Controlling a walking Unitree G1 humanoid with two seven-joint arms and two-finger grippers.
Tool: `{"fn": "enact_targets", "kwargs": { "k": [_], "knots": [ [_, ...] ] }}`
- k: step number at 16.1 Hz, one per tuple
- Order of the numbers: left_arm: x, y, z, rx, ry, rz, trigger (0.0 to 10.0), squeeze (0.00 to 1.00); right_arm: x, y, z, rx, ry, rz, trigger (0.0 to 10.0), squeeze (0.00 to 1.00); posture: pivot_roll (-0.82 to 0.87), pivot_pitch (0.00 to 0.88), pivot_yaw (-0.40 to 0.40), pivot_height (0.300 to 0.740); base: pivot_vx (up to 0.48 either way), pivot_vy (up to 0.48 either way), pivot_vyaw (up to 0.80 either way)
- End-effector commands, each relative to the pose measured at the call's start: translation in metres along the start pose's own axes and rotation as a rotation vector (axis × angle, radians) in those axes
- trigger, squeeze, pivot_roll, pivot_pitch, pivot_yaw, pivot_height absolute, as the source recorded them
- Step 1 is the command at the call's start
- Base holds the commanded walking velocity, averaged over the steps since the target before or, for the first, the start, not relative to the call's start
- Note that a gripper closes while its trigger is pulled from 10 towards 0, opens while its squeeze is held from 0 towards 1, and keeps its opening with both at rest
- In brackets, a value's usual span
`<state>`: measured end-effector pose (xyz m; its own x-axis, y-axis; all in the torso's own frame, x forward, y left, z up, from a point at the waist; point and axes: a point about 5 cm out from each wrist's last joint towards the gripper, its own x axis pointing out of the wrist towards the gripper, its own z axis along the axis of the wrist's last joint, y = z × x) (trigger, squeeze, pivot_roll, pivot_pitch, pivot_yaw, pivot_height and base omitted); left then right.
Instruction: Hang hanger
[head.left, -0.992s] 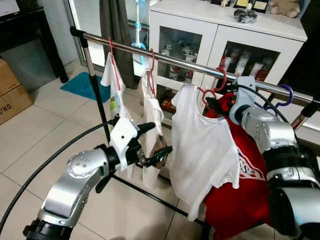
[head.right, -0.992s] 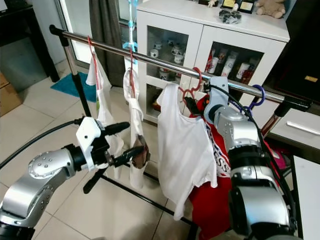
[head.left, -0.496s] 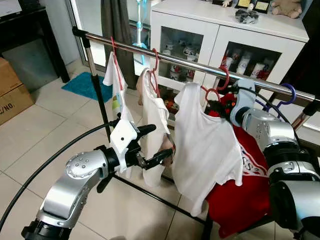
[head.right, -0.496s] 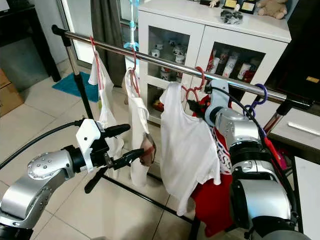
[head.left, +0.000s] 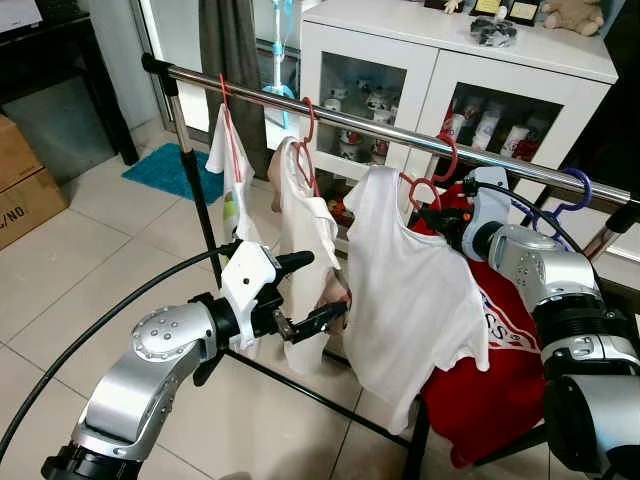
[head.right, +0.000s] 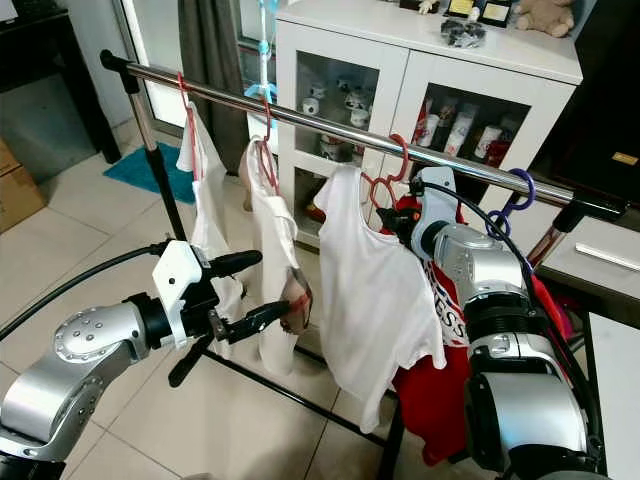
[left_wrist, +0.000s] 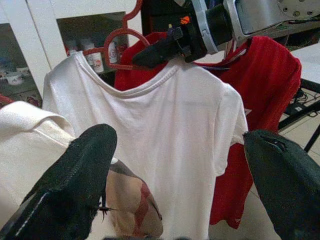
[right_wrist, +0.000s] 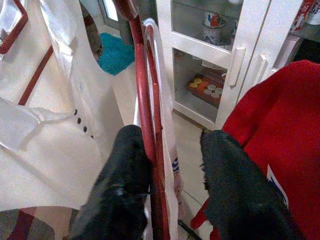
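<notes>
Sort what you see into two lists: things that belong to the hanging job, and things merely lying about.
Belonging to the job:
red hanger
white T-shirt on it
metal rail
right gripper, at the hanger
left gripper, open by the hung garments

Lying about:
white cabinet
cardboard boxes
teal mat
red shirt

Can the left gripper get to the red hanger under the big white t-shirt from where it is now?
Probably not cleanly. The left gripper sits low, open, by the hem of the middle white shirt, which hangs beside it, and the red hanger is higher up. The right gripper is already at that hanger's shoulder.
</notes>
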<state>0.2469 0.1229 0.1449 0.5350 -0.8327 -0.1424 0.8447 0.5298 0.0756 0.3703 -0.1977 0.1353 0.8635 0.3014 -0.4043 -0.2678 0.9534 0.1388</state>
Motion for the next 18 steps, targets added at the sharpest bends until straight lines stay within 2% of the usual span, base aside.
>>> {"fn": "enact_targets", "kwargs": {
  "k": [1,10,12,14,18],
  "knots": [
    [0.001,-0.003,0.003,0.019,0.003,-0.018,10.0,0.00,-0.003,-0.001,0.003,-0.003,-0.013,0.009,0.0,0.00,0.00,0.000,-0.039,0.740,0.000,0.000,0.00],
    [0.002,-0.003,0.003,0.021,0.004,-0.003,10.0,0.00,-0.006,0.007,-0.001,-0.023,-0.019,0.041,0.0,0.00,-0.01,0.000,-0.043,0.740,0.000,0.000,0.00],
    [0.002,-0.002,0.002,0.020,0.003,0.018,10.0,0.00,-0.007,0.009,0.001,0.006,-0.033,0.039,0.0,0.00,-0.01,0.000,-0.043,0.740,0.000,0.000,0.00],
    [0.001,-0.001,0.001,0.014,0.001,0.052,10.0,0.00,-0.008,0.015,0.002,-0.020,-0.064,0.052,0.0,0.00,-0.01,0.000,-0.044,0.740,0.000,0.000,0.00],
    [-0.001,0.003,0.003,-0.036,-0.006,0.120,10.0,0.00,-0.013,0.017,0.008,-0.023,-0.120,0.011,0.0,0.00,-0.01,0.000,-0.046,0.740,0.000,0.000,0.00]
  ]
}}
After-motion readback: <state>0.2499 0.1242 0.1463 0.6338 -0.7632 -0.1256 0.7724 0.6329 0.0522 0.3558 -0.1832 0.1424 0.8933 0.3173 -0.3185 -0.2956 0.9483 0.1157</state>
